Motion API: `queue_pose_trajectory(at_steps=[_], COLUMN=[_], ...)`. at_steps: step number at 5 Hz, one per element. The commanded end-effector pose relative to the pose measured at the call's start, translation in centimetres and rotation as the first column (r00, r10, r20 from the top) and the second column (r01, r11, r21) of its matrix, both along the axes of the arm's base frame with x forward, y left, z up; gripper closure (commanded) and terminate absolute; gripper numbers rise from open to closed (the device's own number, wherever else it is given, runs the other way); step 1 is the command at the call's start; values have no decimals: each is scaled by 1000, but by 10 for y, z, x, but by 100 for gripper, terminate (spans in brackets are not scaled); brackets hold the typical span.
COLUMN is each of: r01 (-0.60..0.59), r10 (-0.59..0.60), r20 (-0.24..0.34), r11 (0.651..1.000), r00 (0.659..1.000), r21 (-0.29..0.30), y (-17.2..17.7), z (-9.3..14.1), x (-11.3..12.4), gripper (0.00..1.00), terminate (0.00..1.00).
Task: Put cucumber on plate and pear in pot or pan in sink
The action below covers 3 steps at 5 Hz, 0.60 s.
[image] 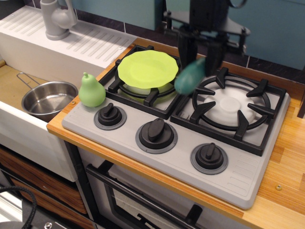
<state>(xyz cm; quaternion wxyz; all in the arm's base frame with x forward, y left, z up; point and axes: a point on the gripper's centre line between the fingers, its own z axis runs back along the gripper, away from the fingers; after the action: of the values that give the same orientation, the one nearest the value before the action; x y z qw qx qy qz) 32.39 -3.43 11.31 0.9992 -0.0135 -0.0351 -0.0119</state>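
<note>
My gripper (pixel 201 53) is shut on the dark teal-green cucumber (pixel 188 77) and holds it in the air between the two burners, just right of the lime-green plate (pixel 147 67). The cucumber hangs tilted, its lower end to the left. The plate rests on the back left burner grate. The light green pear (pixel 91 91) stands upright on the stove's front left corner. The steel saucepan (pixel 48 99) sits empty in the beige-bottomed sink (pixel 12 86), left of the pear.
A grey tap (pixel 57 19) and a ridged white drainboard (pixel 88 43) stand at the back left. Three black knobs (pixel 156 131) line the stove front. The right burner grate (pixel 233 107) is bare. A wooden counter (pixel 286 181) runs at the right.
</note>
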Motion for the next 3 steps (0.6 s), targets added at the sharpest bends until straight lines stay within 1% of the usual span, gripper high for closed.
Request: queue_pose_trajectory(at_steps=[1, 2, 3], r01=[35, 66, 105], r10=[-35, -65, -102], r20=[103, 117, 143], r11=[999, 998, 994], r00=[994, 991, 984], r21=[0, -3, -15], y=[33, 56, 79], z=[0, -5, -13], x=[32, 40, 50], gripper=[100, 100, 100], terminate=[0, 0, 0])
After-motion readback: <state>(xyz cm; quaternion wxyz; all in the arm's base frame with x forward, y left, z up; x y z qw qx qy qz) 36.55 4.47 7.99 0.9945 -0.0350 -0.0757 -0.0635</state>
